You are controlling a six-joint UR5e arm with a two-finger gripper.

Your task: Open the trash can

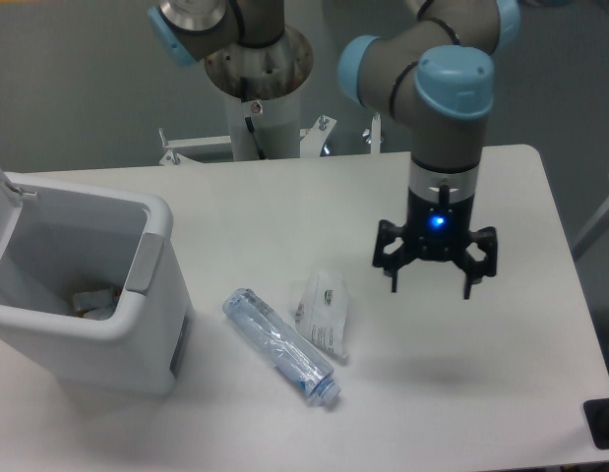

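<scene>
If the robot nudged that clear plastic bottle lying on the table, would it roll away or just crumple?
The bottle looks crushed and seemingly empty, so it is probably light and would slide or skid. Its dented sides likely hinder smooth rolling. Squeezed by the gripper, it would probably buckle further.

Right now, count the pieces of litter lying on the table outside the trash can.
2: a crushed clear bottle right of the trash can, and a crumpled white wrapper touching the bottle's right side. More scraps sit inside the open bin, partly hidden.
</scene>
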